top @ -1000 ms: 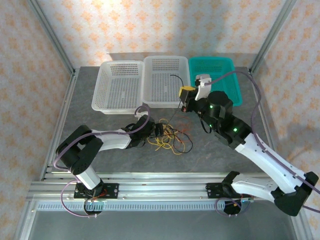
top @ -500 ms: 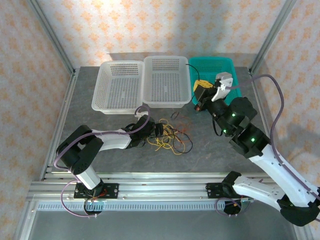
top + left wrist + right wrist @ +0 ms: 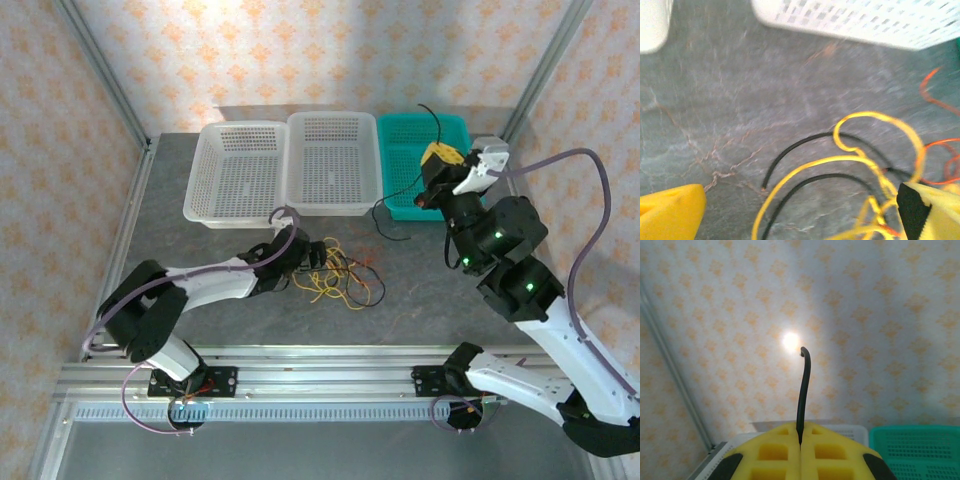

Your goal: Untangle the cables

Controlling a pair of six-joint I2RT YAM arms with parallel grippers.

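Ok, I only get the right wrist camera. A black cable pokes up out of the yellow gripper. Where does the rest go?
Observer: From above, the black cable hangs from the right gripper, past the teal basket's front corner, onto the table.
Child: Is it stuck in the pile?
Observer: It looks apart from the pile, which lies further left.
Child: Where's the other gripper?
Observer: The left gripper is open, low over the pile's yellow and black loops.
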